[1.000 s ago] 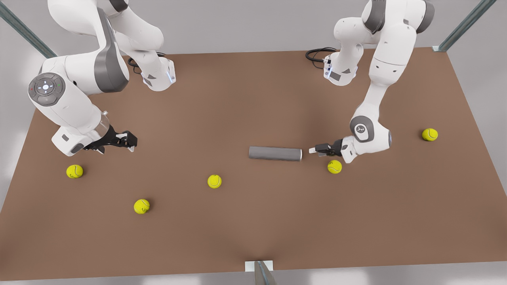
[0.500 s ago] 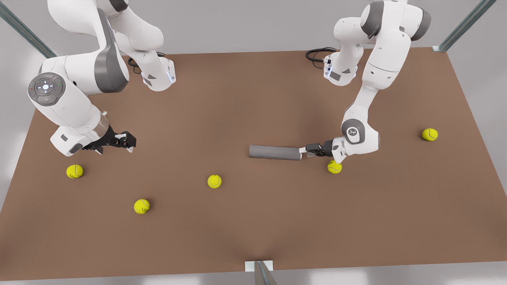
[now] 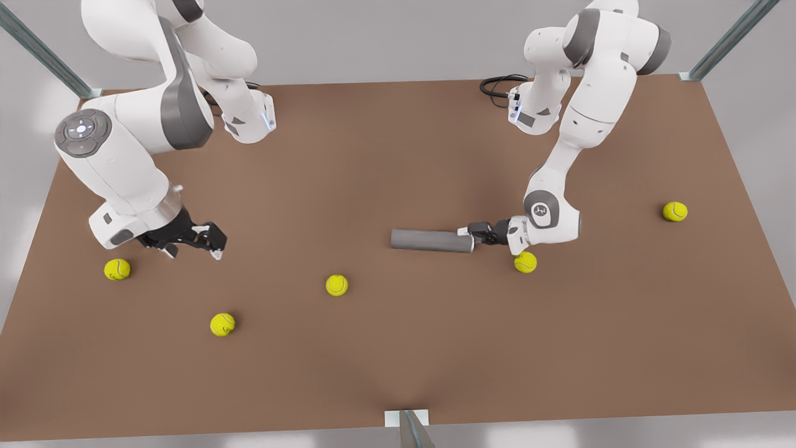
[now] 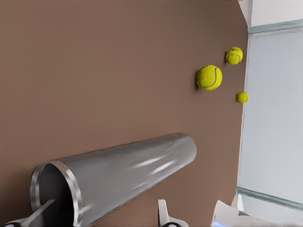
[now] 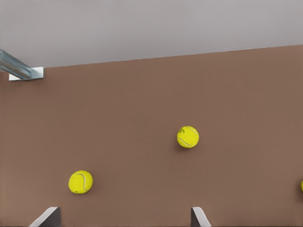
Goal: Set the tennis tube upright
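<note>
Right now your tennis tube (image 3: 432, 241) lies flat on the brown table (image 3: 398, 348), just past centre toward three o'clock in the front view, its long axis running nine to three. Your left gripper (image 3: 467, 234) is the one at the tube's three o'clock end. Look at the left wrist view: the tube (image 4: 118, 177) shows its hollow mouth, and the gripper's fingers (image 4: 162, 215) are spread, one at the dark opening and one outside the wall, straddling the rim. You cannot tell from these pictures whether either finger touches the metal, and nothing is clamped.

Just beside that wrist, at its five o'clock, sits a tennis ball (image 3: 525, 262). Another ball (image 3: 675, 211) lies well apart toward three o'clock, near the table edge.

Your right gripper (image 3: 198, 239) hangs over the nine o'clock side of the table, far from the tube, with its fingers apart and holding nothing. Its wrist view shows two balls (image 5: 188, 136) and (image 5: 81, 182) on bare tabletop ahead of the fingertips (image 5: 200, 217). In the front view three balls lie on that half: one (image 3: 117, 269) near the nine o'clock edge, one (image 3: 222, 324) toward seven o'clock, and one (image 3: 336, 285) close to the middle.
</note>
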`<state>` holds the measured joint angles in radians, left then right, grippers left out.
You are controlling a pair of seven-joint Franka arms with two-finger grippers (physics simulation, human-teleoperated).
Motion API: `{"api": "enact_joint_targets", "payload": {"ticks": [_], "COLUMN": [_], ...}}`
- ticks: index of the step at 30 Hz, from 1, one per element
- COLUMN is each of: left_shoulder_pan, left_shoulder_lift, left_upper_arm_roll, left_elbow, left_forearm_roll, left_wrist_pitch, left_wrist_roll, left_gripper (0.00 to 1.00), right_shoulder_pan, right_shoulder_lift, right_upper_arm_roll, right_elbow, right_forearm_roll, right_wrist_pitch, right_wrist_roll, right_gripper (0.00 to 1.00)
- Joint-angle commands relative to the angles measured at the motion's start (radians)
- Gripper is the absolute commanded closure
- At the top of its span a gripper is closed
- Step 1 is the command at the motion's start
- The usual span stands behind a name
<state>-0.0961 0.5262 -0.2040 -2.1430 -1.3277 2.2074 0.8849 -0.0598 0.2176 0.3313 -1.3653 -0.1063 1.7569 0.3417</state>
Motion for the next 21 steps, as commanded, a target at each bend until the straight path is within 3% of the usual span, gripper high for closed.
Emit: {"api": "enact_joint_targets", "payload": {"ticks": [1, 13, 15, 21], "left_shoulder_pan": [-0.001, -0.001, -0.001, -0.001], "left_shoulder_lift": [0.000, 0.021, 0.023, 0.038], "left_upper_arm_roll": [0.000, -0.014, -0.014, -0.026], "left_elbow": [0.000, 0.000, 0.000, 0.014], "left_forearm_roll": [-0.028, -0.036, -0.036, -0.048], "left_wrist_pitch": [0.000, 0.000, -0.002, 0.000], "left_wrist_roll": [0.000, 0.006, 0.005, 0.008], "left_gripper": [0.00, 0.00, 0.12, 0.28], "right_shoulder_pan": [-0.006, -0.009, -0.008, -0.017], "right_shoulder_lift": [0.000, 0.005, 0.005, 0.005], "right_upper_arm_roll": [0.000, 0.000, 0.000, -0.003], "right_elbow": [0.000, 0.003, 0.003, 0.003], "right_forearm_roll": [0.002, -0.004, -0.006, -0.033], "right_wrist_pitch": [0.001, 0.018, 0.018, 0.018], "right_wrist_roll": [0.000, 0.017, 0.016, 0.011], "right_gripper": [0.00, 0.00, 0.00, 0.00]}}
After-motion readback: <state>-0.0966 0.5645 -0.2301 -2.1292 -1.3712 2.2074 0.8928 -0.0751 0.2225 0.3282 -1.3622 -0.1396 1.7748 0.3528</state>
